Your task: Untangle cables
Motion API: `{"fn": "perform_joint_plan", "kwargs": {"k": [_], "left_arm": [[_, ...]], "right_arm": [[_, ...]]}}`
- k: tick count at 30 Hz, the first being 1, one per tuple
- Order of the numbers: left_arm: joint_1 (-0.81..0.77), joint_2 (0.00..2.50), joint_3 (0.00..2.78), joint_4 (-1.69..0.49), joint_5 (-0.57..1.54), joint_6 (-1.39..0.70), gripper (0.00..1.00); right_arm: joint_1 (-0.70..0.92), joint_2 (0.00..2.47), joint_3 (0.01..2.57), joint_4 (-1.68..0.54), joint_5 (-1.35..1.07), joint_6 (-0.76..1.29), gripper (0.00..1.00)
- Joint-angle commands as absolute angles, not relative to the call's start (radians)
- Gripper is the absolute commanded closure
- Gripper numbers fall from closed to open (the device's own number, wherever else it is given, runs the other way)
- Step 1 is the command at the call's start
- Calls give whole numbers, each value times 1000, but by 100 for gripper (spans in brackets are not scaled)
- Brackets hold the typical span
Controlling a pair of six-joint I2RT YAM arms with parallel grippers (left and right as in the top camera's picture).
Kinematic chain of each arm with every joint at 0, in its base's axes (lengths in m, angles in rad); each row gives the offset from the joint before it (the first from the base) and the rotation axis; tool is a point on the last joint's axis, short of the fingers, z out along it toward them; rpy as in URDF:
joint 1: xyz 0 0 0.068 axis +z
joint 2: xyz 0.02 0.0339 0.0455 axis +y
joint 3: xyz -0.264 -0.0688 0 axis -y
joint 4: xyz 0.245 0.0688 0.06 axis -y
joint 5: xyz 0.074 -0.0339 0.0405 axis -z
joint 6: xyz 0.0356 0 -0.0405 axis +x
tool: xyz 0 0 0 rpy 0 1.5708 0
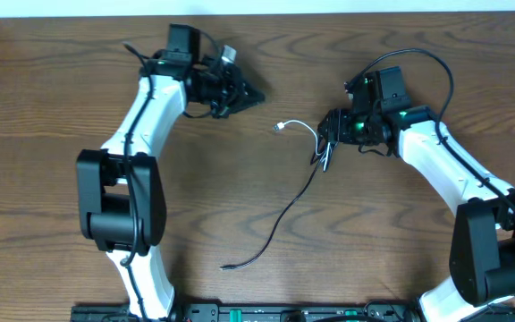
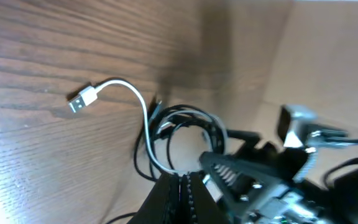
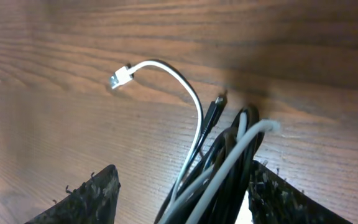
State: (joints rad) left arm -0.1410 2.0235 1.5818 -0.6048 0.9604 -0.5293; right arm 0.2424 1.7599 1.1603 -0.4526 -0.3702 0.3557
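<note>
The left gripper (image 1: 254, 94) is clenched shut on nothing, on the far side of the table (image 1: 52, 80) and left of the cables, maybe to keep out of the way; the white cable (image 1: 299, 126) curls in the middle, plug pointing left; the black cable (image 1: 280, 215) trails toward the near edge; both bunch together between the wide-apart fingers of the right gripper (image 3: 182, 174), where the tangle stands up on edge; it looks not yet undone.

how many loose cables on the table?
2. White cable: bundled at the right gripper, plug lying left of it. Black cable: same bundle, tail trailing frontward. Bundle may hide more.
</note>
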Motion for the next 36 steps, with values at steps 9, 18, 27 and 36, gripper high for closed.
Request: {"fn": "perform_joint_plan", "kwargs": {"k": [9, 18, 27, 36], "left_arm": [[-279, 2008, 1588, -555, 881, -405, 92], [-294, 2008, 1588, -548, 1141, -163, 92], [-379, 2008, 1588, -635, 1135, 4, 86], [-457, 2008, 1588, -632, 974, -35, 73]], "right_arm": [[192, 1739, 1182, -436, -471, 399, 42], [155, 1739, 1184, -380, -545, 508, 41], [122, 1739, 1184, -354, -556, 546, 41], [87, 1739, 1184, -332, -583, 554, 43]]}}
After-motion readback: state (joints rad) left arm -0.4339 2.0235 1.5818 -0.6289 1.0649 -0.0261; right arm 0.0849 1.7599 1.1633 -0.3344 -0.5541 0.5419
